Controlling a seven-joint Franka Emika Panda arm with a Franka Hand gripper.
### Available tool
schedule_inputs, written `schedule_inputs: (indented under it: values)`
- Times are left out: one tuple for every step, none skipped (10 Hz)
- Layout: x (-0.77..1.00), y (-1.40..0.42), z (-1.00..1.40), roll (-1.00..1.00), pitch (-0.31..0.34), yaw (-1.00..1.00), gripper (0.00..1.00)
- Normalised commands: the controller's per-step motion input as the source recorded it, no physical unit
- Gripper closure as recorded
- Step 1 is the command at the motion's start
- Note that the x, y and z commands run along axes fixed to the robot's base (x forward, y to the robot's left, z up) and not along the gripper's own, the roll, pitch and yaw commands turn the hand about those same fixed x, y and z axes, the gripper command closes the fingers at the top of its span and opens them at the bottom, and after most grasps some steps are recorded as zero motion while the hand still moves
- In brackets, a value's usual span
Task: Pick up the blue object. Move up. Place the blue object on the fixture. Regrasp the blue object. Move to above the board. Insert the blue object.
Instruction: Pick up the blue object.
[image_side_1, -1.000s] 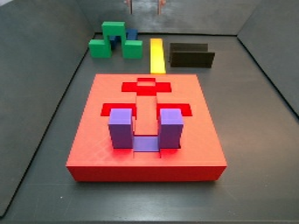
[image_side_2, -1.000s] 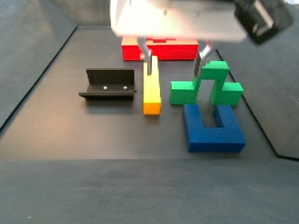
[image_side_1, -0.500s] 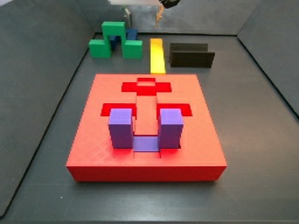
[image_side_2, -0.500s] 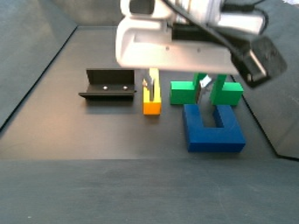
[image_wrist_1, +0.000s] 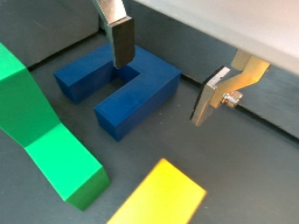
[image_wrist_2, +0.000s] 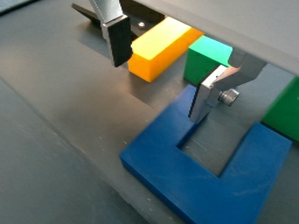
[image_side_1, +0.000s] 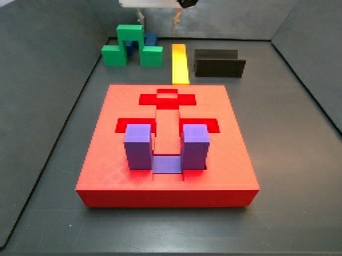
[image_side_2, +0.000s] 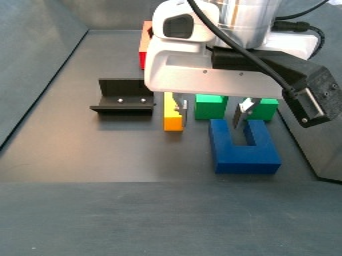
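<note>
The blue object (image_wrist_1: 117, 87) (image_wrist_2: 211, 162) (image_side_2: 245, 148) is a dark blue U-shaped block lying flat on the floor beside the green piece; only a sliver of the blue object (image_side_1: 151, 50) shows in a side view. My gripper (image_wrist_1: 160, 92) (image_wrist_2: 155, 90) (image_side_2: 211, 108) hangs open just over it, holding nothing. One finger (image_wrist_1: 121, 42) stands over the U's slot, the other finger (image_wrist_1: 218, 92) outside one prong, toward the yellow bar. The fixture (image_side_2: 123, 97) (image_side_1: 218, 63) stands apart. The red board (image_side_1: 167, 135) carries a purple U-shaped block (image_side_1: 167, 148).
A yellow bar (image_side_2: 174, 118) (image_wrist_2: 158, 48) (image_side_1: 179, 60) lies between the fixture and the blue object, close to one finger. A green stepped block sits right next to the blue object. Dark walls enclose the floor.
The gripper has come down from above the pieces toward the blue object, its fingers now level with the green block. Nothing on the floor has moved.
</note>
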Motion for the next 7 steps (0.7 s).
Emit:
schedule_inputs:
  values:
    - [-0.14,-0.20,-0.29,0.08,-0.059,0.00,0.00]
    - [-0.15,-0.16,-0.28,0.06,-0.066,0.00,0.00]
    - [-0.12,-0.19,-0.24,0.03,-0.074,0.00,0.00]
    - [-0.05,-0.19,-0.19,0.00,-0.090,0.00,0.00]
    - [-0.05,-0.10,-0.17,0.00,-0.076,0.00,0.00]
    - [-0.07,-0.08,-0.18,0.00,-0.076,0.00,0.00]
    - [-0.05,-0.09,-0.18,0.00,-0.066,0.00,0.00]
